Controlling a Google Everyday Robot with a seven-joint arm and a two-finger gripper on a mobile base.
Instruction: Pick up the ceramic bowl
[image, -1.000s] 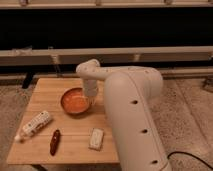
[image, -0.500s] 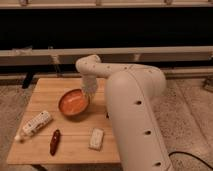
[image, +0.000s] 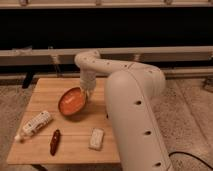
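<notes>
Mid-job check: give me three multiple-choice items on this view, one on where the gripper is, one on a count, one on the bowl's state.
1. Where is the gripper?
A. over the white bottle
B. at the far right rim of the bowl
C. off the table's left edge

2. How many small items lie on the table besides the bowl?
A. one
B. three
C. five

3. How does the bowl sit?
A. tilted, right side raised
B. upside down
C. stacked on another bowl

Answers:
1 B, the arm's end comes down right at that rim.
2 B, there are the white bottle, the dark red oblong item and the small white packet.
3 A, its inside faces the camera and the right rim is higher.
</notes>
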